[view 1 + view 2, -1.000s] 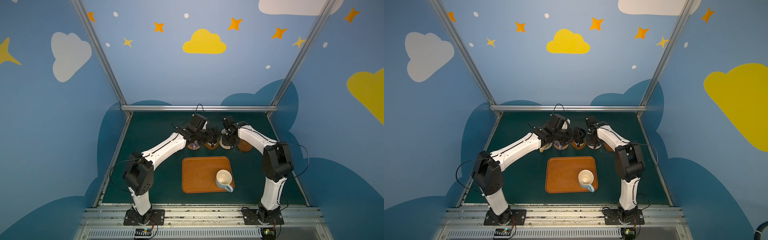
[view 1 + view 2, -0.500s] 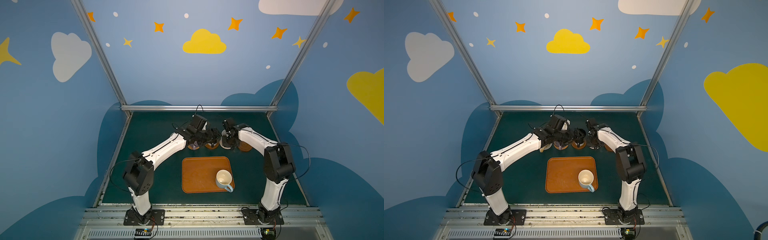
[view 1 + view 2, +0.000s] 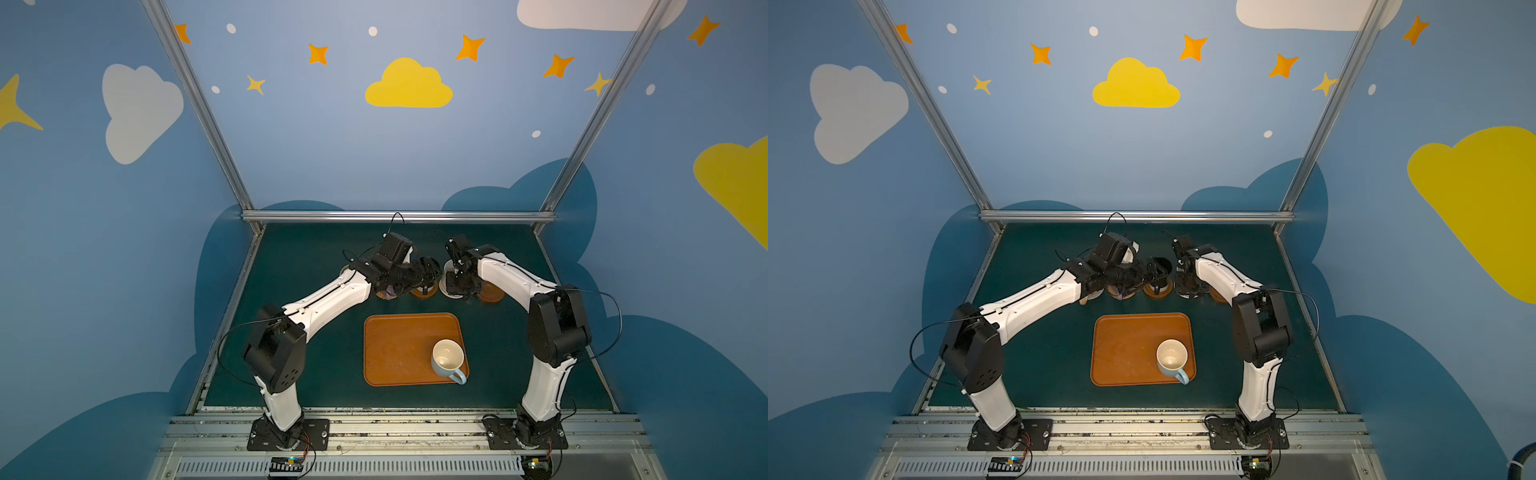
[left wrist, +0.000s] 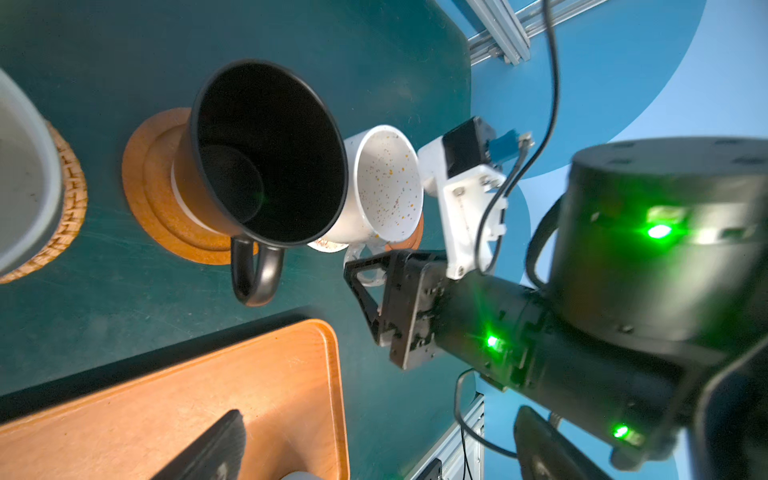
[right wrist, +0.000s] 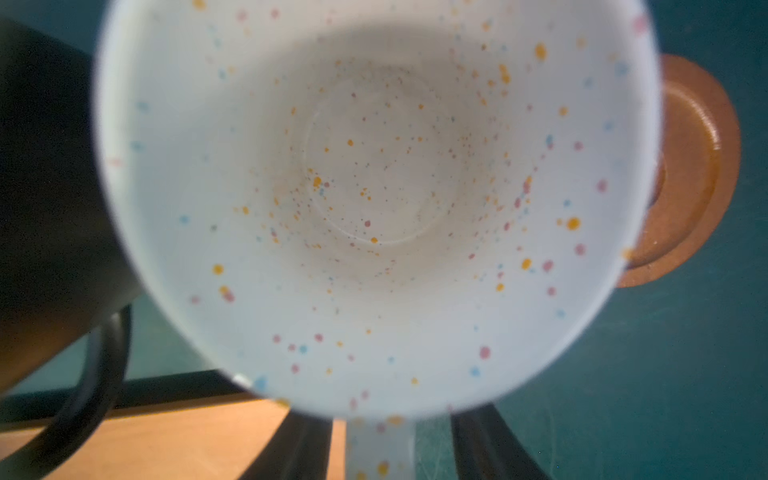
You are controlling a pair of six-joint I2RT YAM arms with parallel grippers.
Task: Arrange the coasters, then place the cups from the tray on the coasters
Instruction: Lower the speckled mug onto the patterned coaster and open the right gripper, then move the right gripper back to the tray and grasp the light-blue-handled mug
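Left tool (image 4: 380, 413): I see two dark fingers spread wide with nothing between them. It hangs over the row of coasters, apart from the black cup (image 4: 266, 153).
Right tool (image 5: 390, 440): its fingers stand on either side of the cream-white cup's loop handle. I see a strip of bench between the handle and one finger, so the jaws are parted and not clamping.
Cream-white cup (image 5: 374, 187): glazed ceramic with a flared round wall, speckled orange, pink and blue. It stands upright behind the tray, handle toward the tray. A pale coaster (image 4: 328, 246) shows under its base; I cannot make out the weave.
Black cup: matte, flared, with a thick loop handle. It stands on a wooden coaster (image 4: 145, 183), a smooth brown disc with a raised rim.
Second wooden coaster (image 5: 698, 166): smooth, rimmed and bare, just beside the cream-white cup on the side away from the black cup.
Lavender cup (image 4: 25, 166): it sits on the rattan coaster (image 4: 70, 199), which is tan with a coarse woven edge.
Light blue cup (image 3: 448, 359): glossy with a cream interior, upright on the tray at its near right corner.
Tray (image 3: 395, 345): a smooth orange-brown rounded rectangle with a low rim, at mid-bench.
Bench (image 3: 316, 257): dark green, matte, finely scratched.
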